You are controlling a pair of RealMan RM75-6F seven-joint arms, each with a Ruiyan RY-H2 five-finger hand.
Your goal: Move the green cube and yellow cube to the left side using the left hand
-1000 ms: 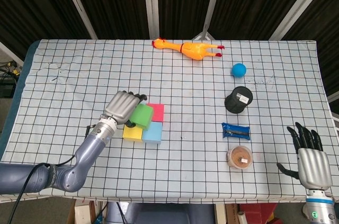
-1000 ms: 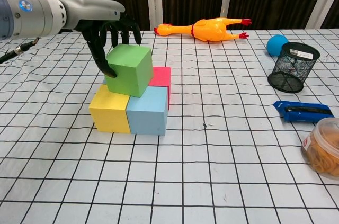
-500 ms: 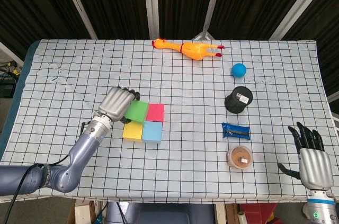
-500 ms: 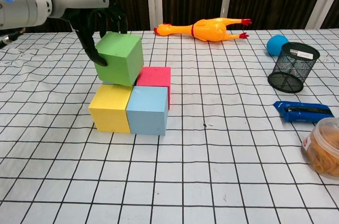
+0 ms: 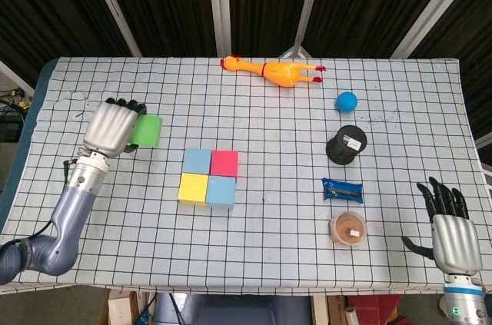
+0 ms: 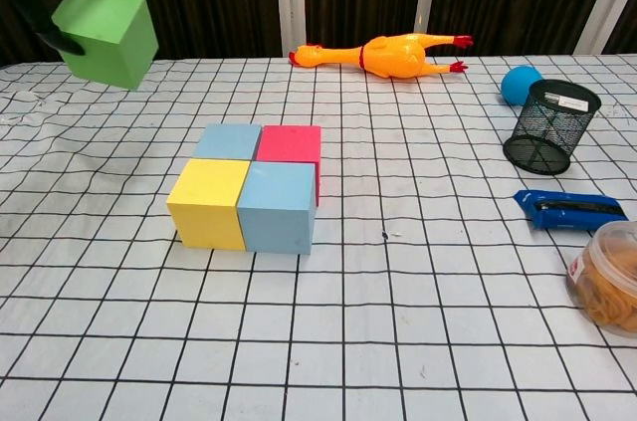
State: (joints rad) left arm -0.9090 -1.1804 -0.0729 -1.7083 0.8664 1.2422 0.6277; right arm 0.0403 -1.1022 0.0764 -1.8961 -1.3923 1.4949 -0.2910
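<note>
My left hand [image 5: 111, 125] grips the green cube [image 5: 146, 131] and holds it in the air over the table's left side. In the chest view the green cube [image 6: 106, 21] hangs tilted at the upper left, with only dark fingers [image 6: 50, 15] showing at its left edge. The yellow cube [image 5: 193, 188] sits on the table in a square block with a red cube [image 5: 225, 163] and two blue cubes [image 5: 221, 192]. In the chest view the yellow cube [image 6: 209, 204] is at the block's front left. My right hand [image 5: 450, 225] rests open at the table's front right corner.
A rubber chicken [image 5: 275, 71] lies at the back. A blue ball [image 5: 347, 101], a black mesh cup [image 5: 346, 145], a blue packet [image 5: 341, 189] and a round tub [image 5: 347, 227] stand on the right half. The checked cloth [image 5: 277, 210] covers the table.
My left hand has lifted the green cube off the block and carried it up and to the left. A second blue cube now shows where it sat. The right hand has not moved.
</note>
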